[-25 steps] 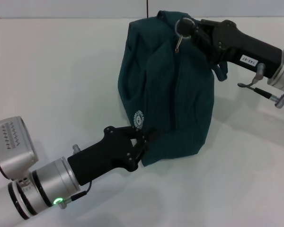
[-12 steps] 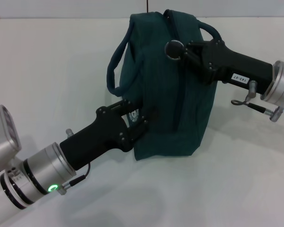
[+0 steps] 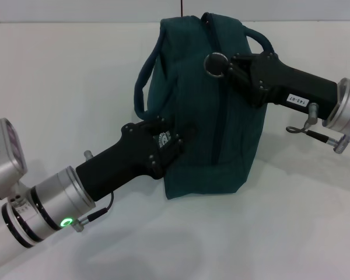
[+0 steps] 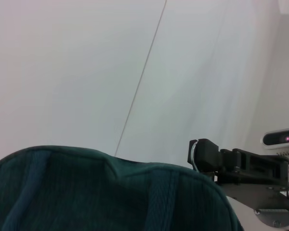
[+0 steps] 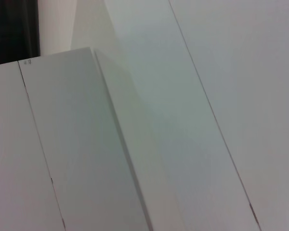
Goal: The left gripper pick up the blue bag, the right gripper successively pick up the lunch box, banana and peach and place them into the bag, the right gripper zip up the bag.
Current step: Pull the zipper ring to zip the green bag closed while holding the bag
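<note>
While the blue bag (image 3: 213,111) is stood at frame centre on the surface (image 3: 76,87), its soft, floppy fabric is flanked by the part-open left tool (image 3: 174,142) at lower left and its ring pull (image 3: 214,63) clenched by the right tool (image 3: 228,66), the firmest hold being judged there.

Since one second ago, the blue bag (image 3: 213,111) has been raised from a slumped, tilted heap to an upright stance, and a looped handle (image 3: 144,81) has been freed to hang beside the left gripper (image 3: 174,142). The left gripper has been shifted up along the bag's side, so that the white logo (image 3: 162,139) is now partly covered by its fingers. The right gripper (image 3: 226,66) has been drawn lower along the zipper line, with the silver ring pull (image 3: 214,63) carried at its tip; in the last half second only slight shifts are noted.
</note>
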You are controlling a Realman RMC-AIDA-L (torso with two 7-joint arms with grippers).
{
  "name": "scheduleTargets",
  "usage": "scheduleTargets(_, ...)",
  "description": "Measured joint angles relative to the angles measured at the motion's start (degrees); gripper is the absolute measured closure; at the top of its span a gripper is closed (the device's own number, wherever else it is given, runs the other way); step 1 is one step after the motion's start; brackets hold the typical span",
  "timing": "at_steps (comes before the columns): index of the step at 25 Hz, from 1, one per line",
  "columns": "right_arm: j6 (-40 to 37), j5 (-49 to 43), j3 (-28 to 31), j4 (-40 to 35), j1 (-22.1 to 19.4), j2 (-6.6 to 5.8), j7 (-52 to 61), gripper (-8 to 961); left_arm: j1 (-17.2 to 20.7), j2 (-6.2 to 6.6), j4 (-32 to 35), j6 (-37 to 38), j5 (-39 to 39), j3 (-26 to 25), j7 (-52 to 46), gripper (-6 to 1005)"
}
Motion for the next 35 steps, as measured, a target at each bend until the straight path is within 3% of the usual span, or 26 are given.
scheduleTargets(4,0.0,0.1,0.0,0.0,0.0,0.04,0.0,944,0.0,-0.01,0.2,-0.1,0.2,0.1,0.0,584)
scheduleTargets(7,0.0,0.1,0.0,0.0,0.0,0.11,0.0,944,0.2,-0.01,0.5,-0.2,0.4,0.3,0.0,774)
scheduleTargets(11,-1.0,0.1,0.0,0.0,-0.5,0.15,0.1,944,0.5,0.07,1.0,-0.1,0.4,1.4,0.1,887)
scheduleTargets(13,-2.8,0.1,0.0,0.0,-1.0,0.20,0.3,944,1.2,0.30,3.3,0.4,0.4,4.4,-0.2,943)
scheduleTargets(16,-3.4,0.2,0.1,0.0,-1.2,0.26,0.3,944,3.4,0.69,7.6,1.7,0.4,9.0,-1.4,932)
scheduleTargets(21,0.1,3.2,1.0,0.5,-1.3,0.05,0.1,944,7.2,0.81,12.1,2.3,0.3,10.1,-2.5,913)
scheduleTargets(27,1.9,3.9,3.4,1.1,-0.9,-0.17,-0.1,944,8.0,0.83,12.6,3.1,0.1,9.9,-2.5,891)
scheduleTargets(35,0.8,3.6,1.3,1.2,-1.2,-0.09,-0.2,944,7.8,0.50,11.9,3.1,-2.0,7.8,-2.7,861)
